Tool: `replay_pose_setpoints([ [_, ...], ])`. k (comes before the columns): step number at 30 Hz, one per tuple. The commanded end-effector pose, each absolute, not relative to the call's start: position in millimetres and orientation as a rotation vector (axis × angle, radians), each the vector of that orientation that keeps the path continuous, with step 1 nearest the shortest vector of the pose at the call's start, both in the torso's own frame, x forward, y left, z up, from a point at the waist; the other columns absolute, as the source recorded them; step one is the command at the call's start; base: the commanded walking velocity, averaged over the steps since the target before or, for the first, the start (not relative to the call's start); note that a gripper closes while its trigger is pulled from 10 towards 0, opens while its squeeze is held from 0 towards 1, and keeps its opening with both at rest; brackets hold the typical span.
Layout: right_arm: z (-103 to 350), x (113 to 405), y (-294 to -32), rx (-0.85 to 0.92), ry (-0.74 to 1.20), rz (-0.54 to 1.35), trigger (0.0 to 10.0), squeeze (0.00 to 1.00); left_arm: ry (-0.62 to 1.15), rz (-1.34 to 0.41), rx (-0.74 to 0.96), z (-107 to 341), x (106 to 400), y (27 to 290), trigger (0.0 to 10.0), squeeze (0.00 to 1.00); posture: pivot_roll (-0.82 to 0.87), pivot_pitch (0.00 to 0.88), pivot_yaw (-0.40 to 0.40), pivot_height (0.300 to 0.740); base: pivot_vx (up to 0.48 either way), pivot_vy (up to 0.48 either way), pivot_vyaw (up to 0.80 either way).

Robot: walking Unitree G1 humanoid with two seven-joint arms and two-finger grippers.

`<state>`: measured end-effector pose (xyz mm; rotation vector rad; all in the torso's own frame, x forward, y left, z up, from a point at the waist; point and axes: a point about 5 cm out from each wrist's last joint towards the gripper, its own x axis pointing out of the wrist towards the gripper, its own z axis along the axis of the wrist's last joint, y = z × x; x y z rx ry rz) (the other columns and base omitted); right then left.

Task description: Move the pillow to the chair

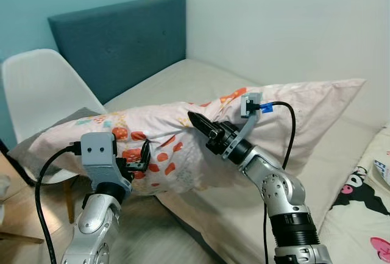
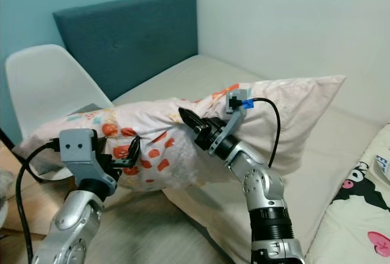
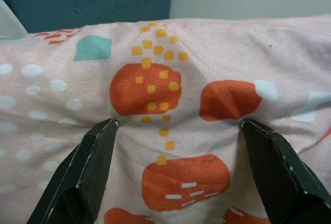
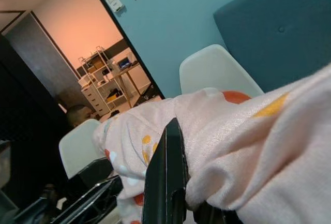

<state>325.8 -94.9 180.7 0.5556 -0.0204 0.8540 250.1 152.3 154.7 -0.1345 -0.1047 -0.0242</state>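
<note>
The pillow (image 1: 201, 136), pale pink with orange and teal spots, is held up off the bed (image 1: 183, 78) between the two arms, stretching from over the seat of the white chair (image 1: 36, 87) on the robot's left across to the wall side on its right. Its left end hangs above a grey cushion (image 1: 36, 139) on the chair seat; whether it touches that cushion cannot be told.

The left gripper (image 1: 143, 157) meets the pillow's near side near the chair end. From the head views its fingers are in plain sight against the fabric, and the left wrist view shows them spread wide, the two black fingertips (image 3: 98, 146) pressing into the cloth on either side of an orange blotch, with the fabric dimpled at each tip.

The right gripper (image 1: 201, 127) reaches into the pillow's middle from below. The head views show its black fingers close together, dug into a fold. The right wrist view shows one finger (image 4: 168, 182) with pillow cloth bunched against it, so it is pinching a fold of the cover. That view also looks past the pillow to the teal headboard (image 4: 279, 32), a doorway (image 4: 77, 53) and a shelving unit (image 4: 106, 79) beyond.
</note>
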Motion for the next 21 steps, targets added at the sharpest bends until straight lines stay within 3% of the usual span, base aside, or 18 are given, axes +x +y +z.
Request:
replay_pose_setpoints([
  [1, 199.7, 323.9, -93.2, 0.527, -0.13, 0.892, 10.0, 0.0, -0.077, -0.023, -0.118, 151.1, 252.1, 152.3, 10.0, 0.0, 0.1, 0.0, -0.022, 0.74, 0.0, 0.0, 0.52],
  [6, 199.9, 323.8, -93.0, 0.525, -0.132, 0.889, 10.0, 0.0, -0.066, -0.031, -0.125, 150.0, 253.4, 151.7, 10.0, 0.0, 0.1, 0.0, -0.022, 0.74, -0.192, 0.0, 0.52],
  [21, 198.6, 322.8, -92.1, 0.506, -0.13, 0.88, 10.0, 0.0, -0.084, -0.059, -0.082, 152.3, 254.6, 149.6, 10.0, 0.0, 0.1, 0.0, -0.02, 0.74, 0.0, 0.0, 0.52],
])
